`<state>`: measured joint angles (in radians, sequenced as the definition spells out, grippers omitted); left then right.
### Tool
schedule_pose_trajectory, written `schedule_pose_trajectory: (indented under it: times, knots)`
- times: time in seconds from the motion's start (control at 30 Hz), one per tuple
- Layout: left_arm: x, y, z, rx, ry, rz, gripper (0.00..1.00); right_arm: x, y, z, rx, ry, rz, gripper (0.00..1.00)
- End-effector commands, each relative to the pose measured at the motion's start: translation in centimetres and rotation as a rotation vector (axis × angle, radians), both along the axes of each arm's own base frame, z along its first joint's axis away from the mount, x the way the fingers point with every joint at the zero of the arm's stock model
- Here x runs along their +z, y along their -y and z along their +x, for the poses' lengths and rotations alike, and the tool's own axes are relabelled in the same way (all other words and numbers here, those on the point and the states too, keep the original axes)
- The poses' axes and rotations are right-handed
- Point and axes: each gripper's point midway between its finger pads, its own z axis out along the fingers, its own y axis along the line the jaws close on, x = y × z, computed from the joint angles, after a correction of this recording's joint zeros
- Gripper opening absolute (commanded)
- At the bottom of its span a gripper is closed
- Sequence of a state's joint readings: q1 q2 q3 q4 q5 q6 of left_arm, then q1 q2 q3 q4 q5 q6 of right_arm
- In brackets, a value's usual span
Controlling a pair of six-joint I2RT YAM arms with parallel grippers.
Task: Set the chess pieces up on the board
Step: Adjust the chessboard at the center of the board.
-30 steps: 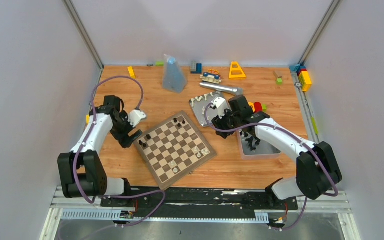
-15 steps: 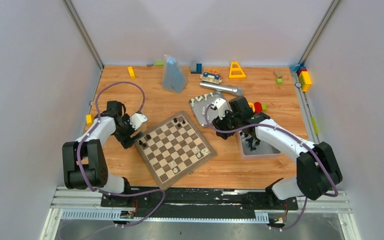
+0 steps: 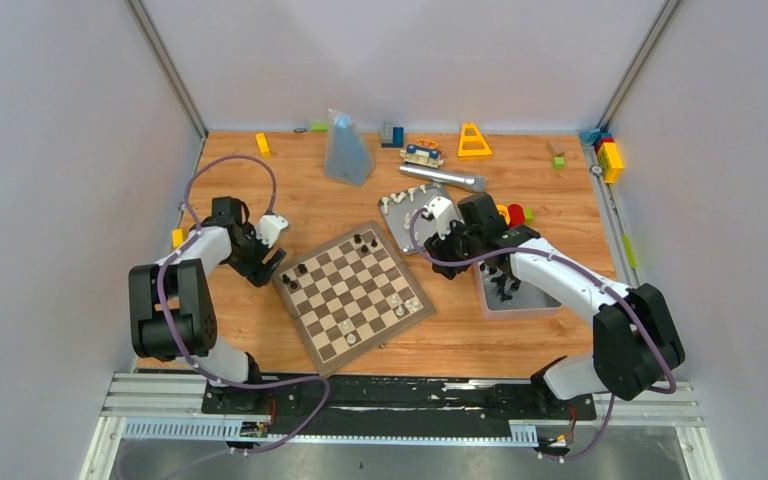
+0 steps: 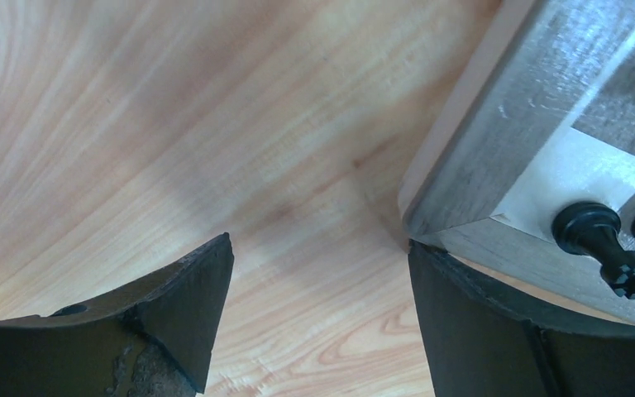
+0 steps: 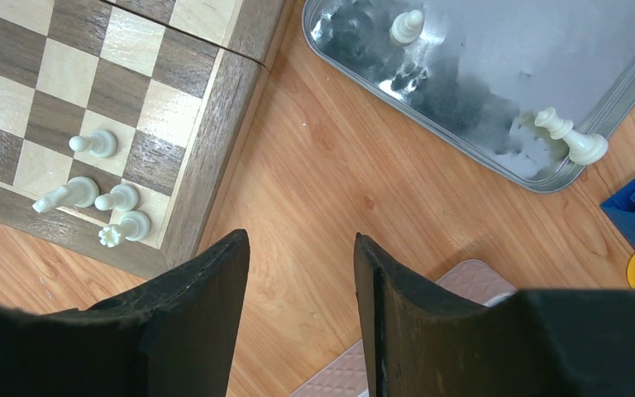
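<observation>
The board (image 3: 352,293) lies tilted in the middle of the table. A few black chess pieces (image 3: 362,241) stand at its far corner and left corner, and cream ones (image 3: 397,302) near its right and near corners. My left gripper (image 3: 268,266) is open and empty, low at the board's left corner. In the left wrist view (image 4: 321,248) one finger (image 4: 504,331) lies against the board's edge (image 4: 471,182), beside a black piece (image 4: 608,241). My right gripper (image 3: 438,244) is open and empty (image 5: 299,240) over bare table between the board (image 5: 215,124) and a tray.
A metal tray (image 3: 415,212) behind the board holds cream pieces (image 5: 569,139). A second tray (image 3: 516,292) at the right holds black pieces. A clear bag (image 3: 346,150), a metal cylinder (image 3: 442,176), a yellow triangle (image 3: 474,141) and toy blocks (image 3: 609,158) lie along the back.
My left arm's elbow has swung toward the back and its gripper has shifted slightly at the board's left corner. The board looks nudged a little to the right. The right arm has not moved.
</observation>
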<state>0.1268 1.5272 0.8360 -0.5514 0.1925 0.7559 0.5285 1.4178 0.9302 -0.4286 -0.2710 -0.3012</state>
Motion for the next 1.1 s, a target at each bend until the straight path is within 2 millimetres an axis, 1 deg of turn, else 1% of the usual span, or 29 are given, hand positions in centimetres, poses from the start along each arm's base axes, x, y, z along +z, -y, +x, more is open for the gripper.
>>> schedule_pose_trajectory:
  times: [0.0,0.03,0.07,0.1,0.13,0.2,0.23,0.27,0.3,0.33,0.37,0.4,0.43,0.47,0.5,0.6,0.63,0.77,0.83,0.87,0.9,0.93,0.97,1.0,1.03,1.07]
  knots:
    - [0.1,1.1,3.5,0.098,0.055,-0.104,0.85,1.0,-0.2,0.9,-0.014,0.045,0.022,0.51]
    - [0.5,1.3,4.1,0.101,0.063,-0.119,0.85,1.0,-0.1,1.1,-0.022,0.047,0.018,0.51]
    - [0.1,1.5,4.3,0.120,0.046,-0.133,0.85,1.0,0.0,1.3,-0.030,0.047,0.013,0.51]
    - [0.5,1.7,4.9,0.123,0.054,-0.146,0.85,1.0,0.1,1.4,-0.038,0.049,0.011,0.51]
    - [0.1,1.8,5.1,0.134,0.040,-0.152,0.85,1.1,0.3,1.6,-0.049,0.054,0.008,0.51]
    - [0.5,2.0,6.5,0.142,0.052,-0.145,0.85,1.3,0.7,2.0,-0.068,0.061,0.004,0.51]
    - [0.2,2.2,6.6,0.141,0.038,-0.138,0.85,1.4,0.9,2.2,-0.079,0.067,0.002,0.51]
    - [0.5,2.3,7.3,0.144,0.047,-0.136,0.85,1.5,1.1,2.4,-0.092,0.069,0.000,0.51]
    - [0.0,2.7,7.4,0.139,0.025,-0.125,0.85,1.6,1.4,2.7,-0.104,0.075,0.000,0.50]
    - [0.4,2.8,8.1,0.141,0.033,-0.122,0.85,1.8,1.7,2.9,-0.119,0.080,-0.001,0.50]
    - [-0.1,3.1,8.1,0.137,0.013,-0.113,0.85,1.9,1.9,3.1,-0.129,0.085,-0.001,0.50]
    - [0.1,3.3,8.6,0.139,0.015,-0.110,0.85,2.1,2.2,3.3,-0.141,0.089,0.000,0.50]
    - [-0.5,3.6,8.7,0.131,-0.003,-0.100,0.85,2.3,2.4,3.4,-0.150,0.093,0.002,0.50]
    - [-0.3,3.8,9.2,0.131,0.003,-0.097,0.85,2.4,2.6,3.6,-0.158,0.096,0.006,0.50]
    - [-0.8,3.9,9.3,0.131,-0.012,-0.084,0.85,2.6,2.9,3.7,-0.166,0.101,0.009,0.51]
    - [-0.9,3.6,10.2,0.147,-0.012,-0.064,0.85,3.0,3.3,3.8,-0.174,0.113,0.011,0.51]
    - [-1.0,3.4,10.4,0.161,-0.013,-0.052,0.84,3.0,3.4,3.8,-0.172,0.116,0.010,0.51]
    - [0.2,2.4,11.6,0.215,0.030,-0.027,0.84,2.4,2.7,3.0,-0.121,0.080,0.027,0.51]
    - [1.1,1.3,12.0,0.258,0.049,-0.027,0.84,1.5,2.2,2.7,-0.097,0.041,0.035,0.51]
    - [1.4,0.2,11.8,0.289,0.051,-0.021,0.84,1.0,2.0,2.6,-0.088,0.025,0.033,0.50]
    - [2.0,-0.5,11.7,0.308,0.062,-0.018,0.84,0.4,1.8,2.5,-0.077,0.011,0.028,0.49]
    - [2.5,-1.7,11.2,0.339,0.068,-0.006,0.84,-0.2,1.6,2.5,-0.066,-0.004,0.019,0.49]
    - [2.2,-2.3,10.3,0.349,0.053,0.006,0.85,-0.8,1.4,2.4,-0.056,-0.016,0.010,0.48]
    - [2.7,-3.5,9.7,0.372,0.063,0.026,0.85,-1.4,1.2,2.3,-0.046,-0.030,0.000,0.48]
    - [2.1,-3.9,8.4,0.367,0.039,0.045,0.85,-2.0,1.0,2.2,-0.037,-0.040,-0.008,0.47]
    - [2.3,-4.6,7.7,0.376,0.043,0.068,0.86,-2.6,0.6,2.1,-0.026,-0.055,-0.014,0.46]
